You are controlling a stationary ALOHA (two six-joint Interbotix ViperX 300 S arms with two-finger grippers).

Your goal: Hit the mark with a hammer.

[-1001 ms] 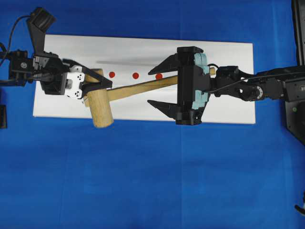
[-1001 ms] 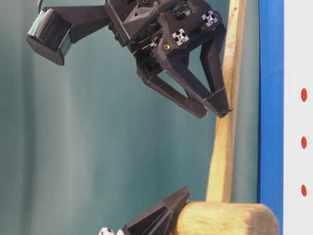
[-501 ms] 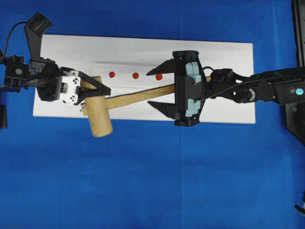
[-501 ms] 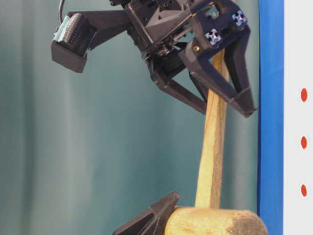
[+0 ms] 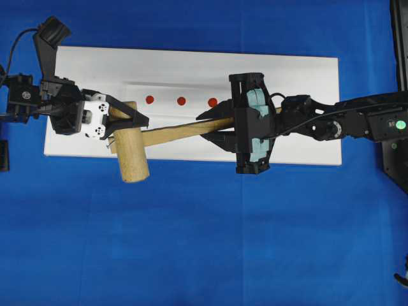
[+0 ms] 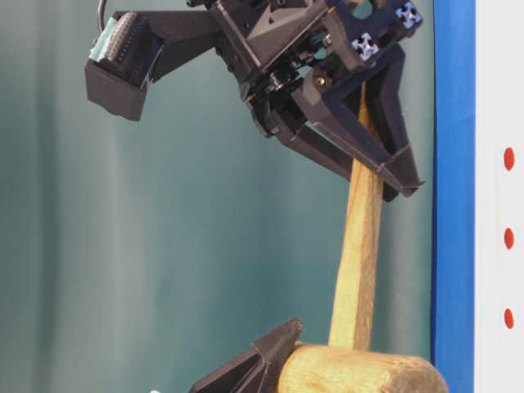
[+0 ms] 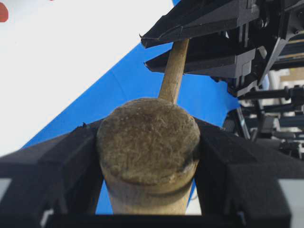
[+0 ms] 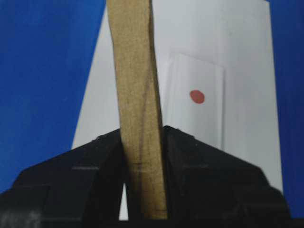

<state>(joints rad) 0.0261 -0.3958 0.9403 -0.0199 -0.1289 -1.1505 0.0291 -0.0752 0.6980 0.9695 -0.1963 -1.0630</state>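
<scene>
The hammer is lifted over the white board (image 5: 306, 83), its thick head (image 5: 131, 156) at the left and its slim handle (image 5: 178, 131) running right. My left gripper (image 5: 127, 131) is shut on the head (image 7: 147, 142), a black finger (image 7: 47, 161) pressed to each side. My right gripper (image 5: 213, 124) is shut on the handle (image 8: 137, 95), fingers touching both its sides. Three red marks (image 5: 181, 101) sit in a row on the board, just beyond the handle. One mark (image 8: 197, 96) shows right of the handle in the right wrist view.
The board lies on a blue cloth (image 5: 204, 242). A black stand (image 5: 398, 127) rises at the right edge. In the table-level view the handle (image 6: 360, 246) slants up from the head (image 6: 360, 372), clear of the board.
My right gripper has closed from wide open onto the handle. The left gripper and the hammer head shifted slightly left early on, then held still.
</scene>
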